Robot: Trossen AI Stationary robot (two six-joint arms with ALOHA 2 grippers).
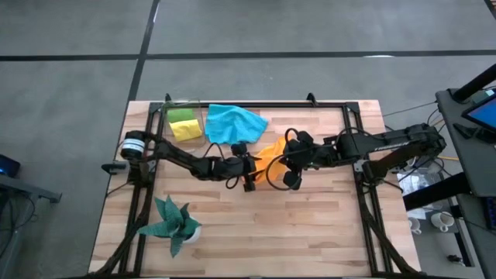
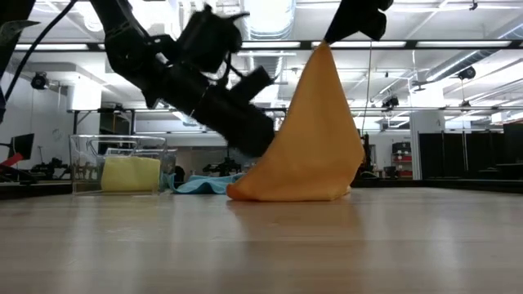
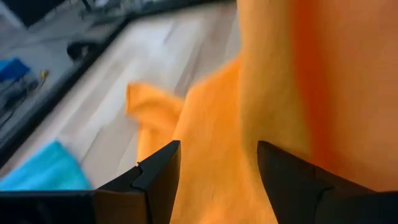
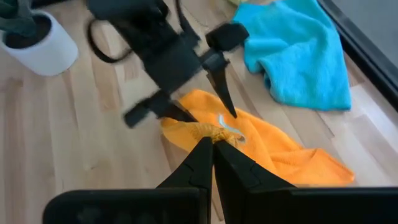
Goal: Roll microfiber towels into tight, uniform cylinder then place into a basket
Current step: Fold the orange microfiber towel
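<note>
I have the orange towel (image 2: 304, 147) pinched by one corner in the right gripper (image 4: 212, 144), whose fingers are clamped flat together on the cloth, so it hangs in a cone with its lower edge pooled on the table (image 1: 310, 225) near the middle. The left gripper (image 3: 217, 180) sits just at nine o'clock of the towel in the high view, its fingers half open with the orange fabric between them but not yet nipped. Judging by the drape, this cloth is light, limp and a bit grabby; it will fold wherever I let it, so I would take a second corner or the free edge low down, not the bunched middle, to stretch it flat before any rolling. The blue towel (image 1: 234, 122) lies crumpled toward twelve o'clock, apart from the orange one. The basket (image 1: 184, 122) stands at about ten o'clock near the far left corner, with the yellow towel (image 1: 187, 130) and the lime green towel (image 1: 182, 115) already inside. A plant (image 1: 172, 225) stands at seven o'clock, well clear.
</note>
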